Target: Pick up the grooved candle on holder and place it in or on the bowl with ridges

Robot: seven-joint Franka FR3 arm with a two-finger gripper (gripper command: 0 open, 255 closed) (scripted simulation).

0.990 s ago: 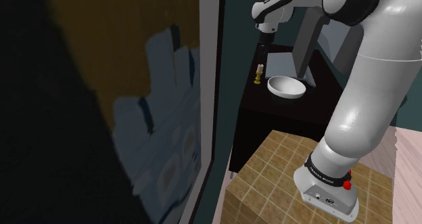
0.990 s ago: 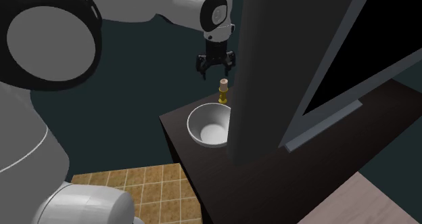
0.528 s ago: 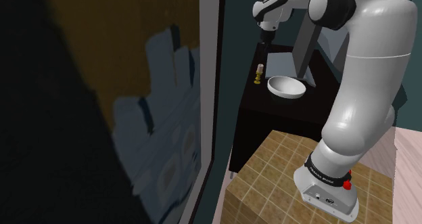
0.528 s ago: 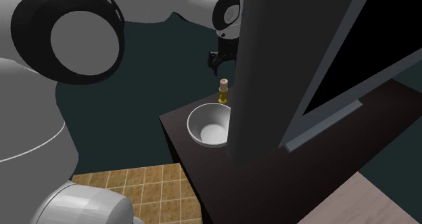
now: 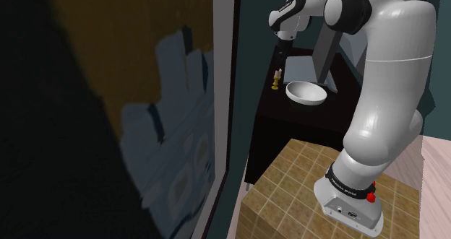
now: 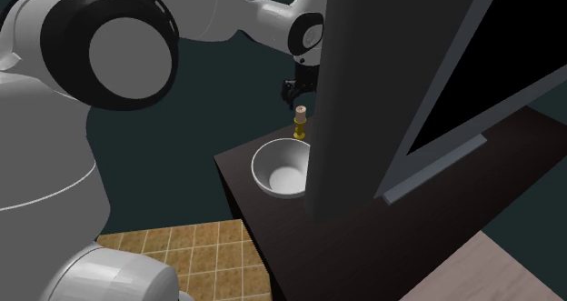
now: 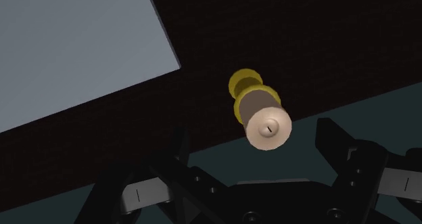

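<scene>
The candle (image 5: 275,79) is a short pale cylinder on a yellow holder, standing upright at the edge of a dark table (image 5: 289,116). It also stands just behind the white bowl (image 6: 282,167) as candle (image 6: 300,124). My gripper (image 6: 293,90) hangs a little above it, open and holding nothing. In the wrist view the candle (image 7: 261,114) is seen from above, its top between my black fingers (image 7: 180,147), which stand wide apart and do not touch it. In the shoulder view the gripper (image 5: 283,54) is above the candle, with the bowl (image 5: 306,93) beside it.
A tall dark panel (image 6: 350,90) rises right beside the candle and hides part of my hand in the second exterior view. A large dark screen (image 6: 482,63) leans over the table. A flat grey slab (image 7: 74,47) lies on the table near the candle. Tiled stand (image 5: 303,194) below.
The arm's elbow has shifted slightly sideways. The hand has turned and shifted slightly toward the dark panel, staying above the candle. The fingers stayed open; candle and bowl have not moved.
</scene>
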